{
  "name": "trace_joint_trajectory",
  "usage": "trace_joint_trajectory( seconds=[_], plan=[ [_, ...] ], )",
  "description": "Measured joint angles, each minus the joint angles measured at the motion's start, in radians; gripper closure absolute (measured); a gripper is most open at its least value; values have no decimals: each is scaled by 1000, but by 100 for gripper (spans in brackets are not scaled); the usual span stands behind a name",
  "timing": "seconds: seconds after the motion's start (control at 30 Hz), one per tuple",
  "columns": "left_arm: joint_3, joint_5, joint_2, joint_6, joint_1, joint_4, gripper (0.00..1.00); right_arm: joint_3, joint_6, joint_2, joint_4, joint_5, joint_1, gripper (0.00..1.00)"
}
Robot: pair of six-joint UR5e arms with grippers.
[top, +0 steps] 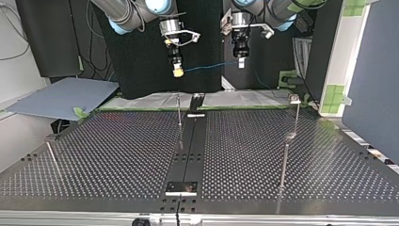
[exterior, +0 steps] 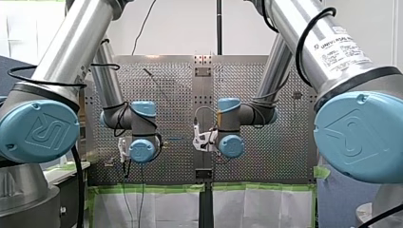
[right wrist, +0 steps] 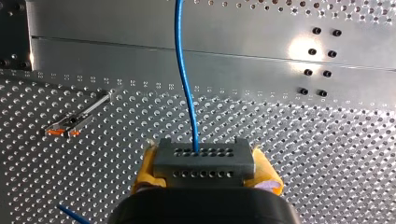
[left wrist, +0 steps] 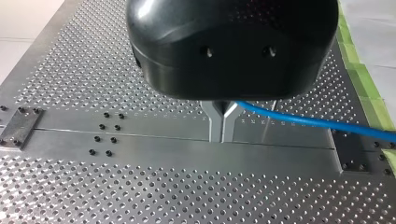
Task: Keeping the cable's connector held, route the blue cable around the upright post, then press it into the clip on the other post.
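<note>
- Perforated metal counter [top: 117, 155] fills the lower part of the top view, and both arms hang at its upper edge.
- My right gripper [right wrist: 205, 171] clamps the grey connector [right wrist: 204, 156].
- My left gripper [left wrist: 223, 125] is pinched narrow on the blue cable [left wrist: 317, 122], which is strung between the two grippers.
- The cable looks thin, light and limp, so I'd lead it by the connector and keep it taut.
- The upright post [top: 179, 113] stands mid-frame in the top view, and the clip post [top: 295, 100] is at the right.

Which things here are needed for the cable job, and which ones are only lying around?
For the job: blue cable, connector, thin post, post with clip, my left gripper, my right gripper.

Just lying about: grey sheet, green tape.
</note>
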Motion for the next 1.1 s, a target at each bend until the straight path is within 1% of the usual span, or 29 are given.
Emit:
trace_joint_trajectory(
  seconds=[0.57,0.63,0.7,0.8,0.9,1.1],
  plan=[
    [0,0,0,2,1,1,100,-1,0,0,0,0,0,100],
    [0,0,0,1,1,1,100,-7,3,6,6,6,5,100],
    [0,0,0,0,1,1,100,-13,5,20,21,13,16,100],
    [0,0,0,0,1,1,100,-17,6,47,46,18,23,100],
    [0,0,0,0,2,2,100,-18,6,77,60,19,25,100],
    [0,0,0,0,2,2,100,-18,6,137,66,20,26,100]
  ],
)
